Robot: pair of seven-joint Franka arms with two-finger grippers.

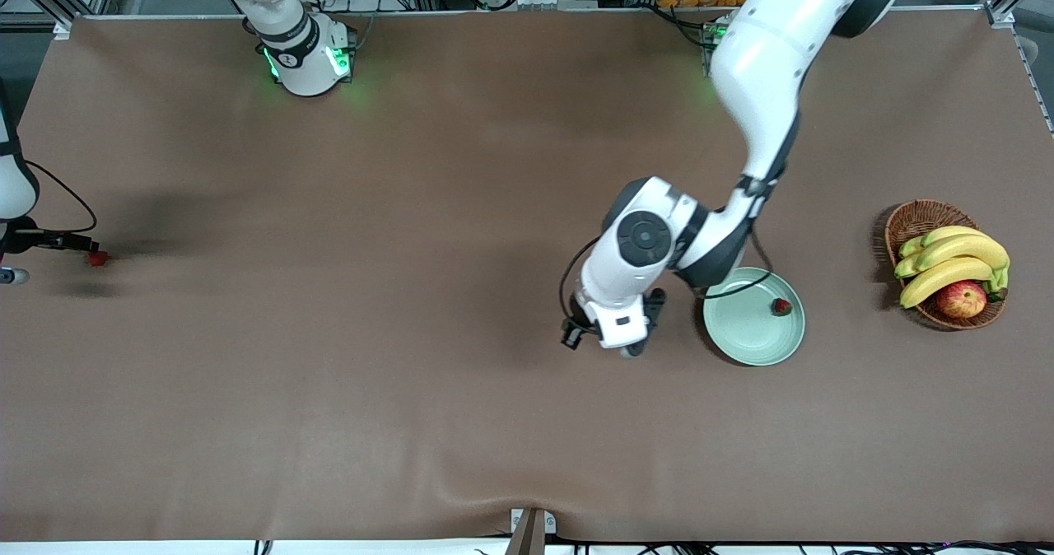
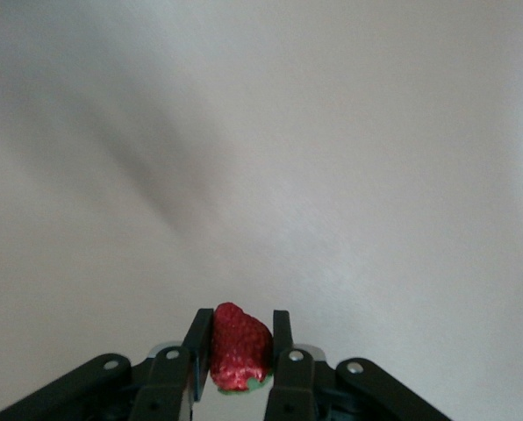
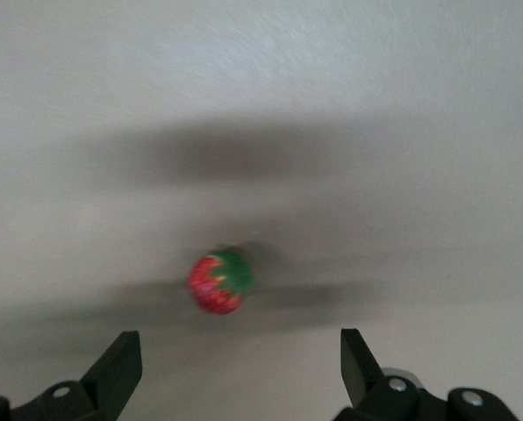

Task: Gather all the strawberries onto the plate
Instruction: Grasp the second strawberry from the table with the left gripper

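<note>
Left claw, clenched on 1 strawberry, hovers beside the plate, toward the right arm's end; right claw, released, faces another strawberry.

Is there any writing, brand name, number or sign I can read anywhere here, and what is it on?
No text here can be read.
Right arm's base: a small dark mark on its collar, too small to read.
Left arm's wrist block: a small dark mark, also unreadable.
The plate, the strawberries and the wicker basket carry no writing.
</note>
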